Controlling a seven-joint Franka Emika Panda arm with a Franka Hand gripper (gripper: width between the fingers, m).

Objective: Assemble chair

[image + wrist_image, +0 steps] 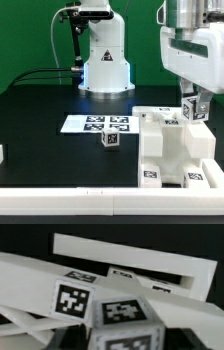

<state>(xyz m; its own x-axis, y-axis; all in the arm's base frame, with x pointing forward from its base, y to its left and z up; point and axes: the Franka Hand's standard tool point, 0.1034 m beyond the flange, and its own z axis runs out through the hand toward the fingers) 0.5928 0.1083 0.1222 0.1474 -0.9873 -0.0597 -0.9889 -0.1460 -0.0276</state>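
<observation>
My gripper (pixel 194 112) hangs over the cluster of white chair parts (pixel 170 148) on the exterior view's right. It looks shut on a tagged white block (pixel 193 115), resting on top of the parts. In the wrist view this block (pixel 120 314) fills the middle, very close, with black-and-white tags on two faces. My gripper (pixel 125 339) sits around its near end, and the fingers themselves are mostly hidden in dark areas at either side. Beyond the block lie a slotted white panel (pixel 130 260) and slanted white bars (pixel 30 266). A small tagged white block (pixel 111 141) stands alone on the black table.
The marker board (pixel 98 124) lies flat in the middle of the table, just behind the lone block. The robot base (pixel 105 60) stands at the back. Another white part (pixel 2 155) shows at the exterior view's left edge. A white rim (pixel 70 205) runs along the table's front.
</observation>
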